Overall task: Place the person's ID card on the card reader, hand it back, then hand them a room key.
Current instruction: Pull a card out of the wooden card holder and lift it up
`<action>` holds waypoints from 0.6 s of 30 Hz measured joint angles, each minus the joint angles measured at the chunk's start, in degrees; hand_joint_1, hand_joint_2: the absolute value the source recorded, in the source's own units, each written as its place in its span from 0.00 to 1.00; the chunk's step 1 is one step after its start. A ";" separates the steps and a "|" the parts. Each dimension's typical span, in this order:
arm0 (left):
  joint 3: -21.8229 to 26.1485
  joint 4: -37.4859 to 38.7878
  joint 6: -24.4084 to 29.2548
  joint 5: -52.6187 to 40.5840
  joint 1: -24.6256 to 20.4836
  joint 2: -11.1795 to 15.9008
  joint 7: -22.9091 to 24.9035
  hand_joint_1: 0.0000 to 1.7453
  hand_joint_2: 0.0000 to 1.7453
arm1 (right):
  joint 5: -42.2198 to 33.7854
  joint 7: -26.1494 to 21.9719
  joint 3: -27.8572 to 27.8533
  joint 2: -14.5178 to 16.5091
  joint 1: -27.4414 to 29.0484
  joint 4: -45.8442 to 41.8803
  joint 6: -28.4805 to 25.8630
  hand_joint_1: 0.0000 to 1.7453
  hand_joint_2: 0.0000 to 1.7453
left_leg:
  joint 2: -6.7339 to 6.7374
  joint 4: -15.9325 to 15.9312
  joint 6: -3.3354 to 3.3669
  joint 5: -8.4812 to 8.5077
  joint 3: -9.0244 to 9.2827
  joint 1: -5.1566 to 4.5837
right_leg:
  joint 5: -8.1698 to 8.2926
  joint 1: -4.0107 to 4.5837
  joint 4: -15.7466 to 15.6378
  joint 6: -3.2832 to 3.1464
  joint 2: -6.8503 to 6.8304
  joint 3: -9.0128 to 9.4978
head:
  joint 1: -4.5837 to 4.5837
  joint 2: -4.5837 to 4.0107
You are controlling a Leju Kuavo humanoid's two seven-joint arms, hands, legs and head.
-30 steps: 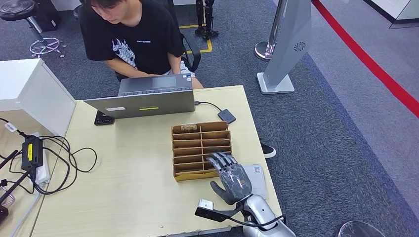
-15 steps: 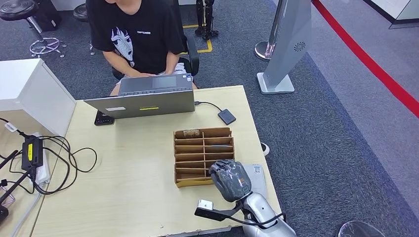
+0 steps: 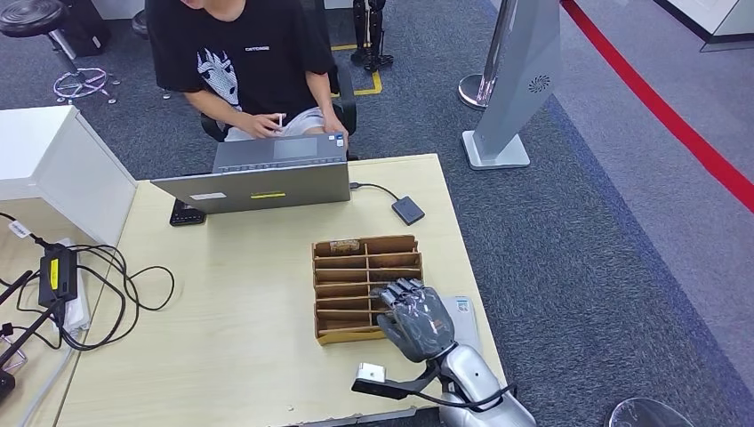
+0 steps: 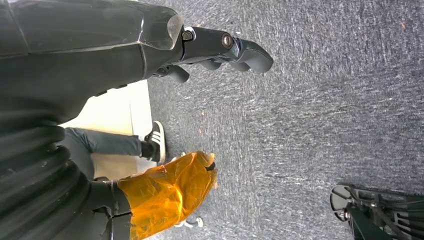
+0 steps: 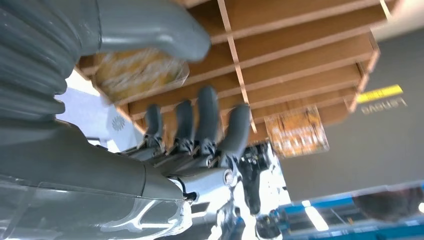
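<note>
Presently, item one: wooden slotted card holder (image 3: 366, 286) on the desk (image 3: 240, 311), nearer the robot than the laptop (image 3: 267, 173), with a patterned card (image 3: 342, 245) in its slot closest to the laptop. Item two: right hand (image 3: 414, 318) at the holder's near right corner, fingers (image 5: 207, 116) curled against the slots and thumb pressing a yellowish card (image 5: 135, 72) (grip uncertain). Item three: left hand (image 4: 220, 50) over carpet, well apart from the holder, fingers loosely apart, holding nothing.

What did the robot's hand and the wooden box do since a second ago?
The right hand curled its spread fingers at the near right corner of the brown wooden slotted card box, which slid slightly toward the robot. The person lifted a hand off the grey laptop, which stayed put.
</note>
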 joint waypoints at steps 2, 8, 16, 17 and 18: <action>0.00 0.01 -0.05 -0.04 0.00 -0.01 0.00 0.00 1.00 | 0.17 -0.27 -0.63 0.11 0.22 -1.22 0.00 0.01 1.00 | 0.00 0.00 0.00 0.00 0.00 0.00 | 0.00 0.00 0.00 0.00 0.00 0.00 | -0.01 0.00; 0.00 0.02 -0.07 -0.13 -0.01 -0.01 0.00 0.00 1.00 | -0.55 -0.45 -1.77 0.15 0.70 -4.10 0.00 0.00 1.00 | 0.00 0.00 0.00 0.00 0.00 0.00 | 0.00 0.00 0.00 0.00 0.00 0.00 | 0.01 0.00; 0.00 0.02 -0.07 -0.21 -0.01 -0.01 -0.02 0.00 1.00 | -1.89 -0.43 -2.89 -0.15 2.07 -7.83 0.01 0.00 1.00 | 0.00 0.00 0.00 0.00 0.00 0.00 | 0.00 0.00 0.00 0.00 0.00 -0.01 | 0.00 0.00; 0.00 0.02 -0.07 -0.19 0.00 -0.01 -0.02 0.00 1.00 | -2.14 -0.21 -3.00 -0.38 2.28 -8.23 0.01 0.00 1.00 | 0.00 0.00 0.00 0.00 0.00 0.00 | 0.00 0.00 0.00 0.00 0.00 -0.01 | 0.00 0.00; 0.00 0.01 -0.07 -0.14 0.01 0.00 -0.02 0.00 1.00 | -2.48 0.09 -3.07 -0.67 2.50 -8.58 0.01 0.00 1.00 | 0.00 0.00 0.00 0.00 0.00 0.00 | 0.00 0.00 0.00 0.00 0.00 -0.01 | 0.00 0.00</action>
